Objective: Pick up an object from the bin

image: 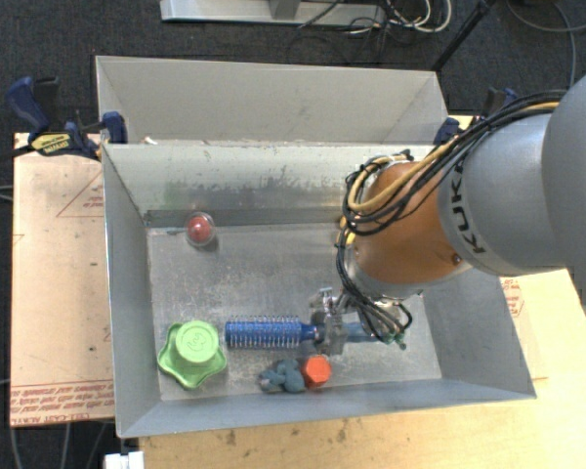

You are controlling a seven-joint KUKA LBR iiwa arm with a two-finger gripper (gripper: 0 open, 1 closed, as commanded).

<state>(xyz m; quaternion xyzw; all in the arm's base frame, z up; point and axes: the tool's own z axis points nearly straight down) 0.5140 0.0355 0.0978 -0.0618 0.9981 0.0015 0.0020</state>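
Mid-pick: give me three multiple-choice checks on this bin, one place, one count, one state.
1. The red ball lies: A) near right corner; B) far left, by the back wall; C) mid-floor.
2. Green things in the bin: A) one; B) two; C) three.
3. The blue ribbed roller is: A) standing on end; B) leaning on a wall; C) lying flat.
Answers: B, it sits at the back wall's foot; A, just the lobed green cap; C, it lies lengthwise, right end at the gripper.
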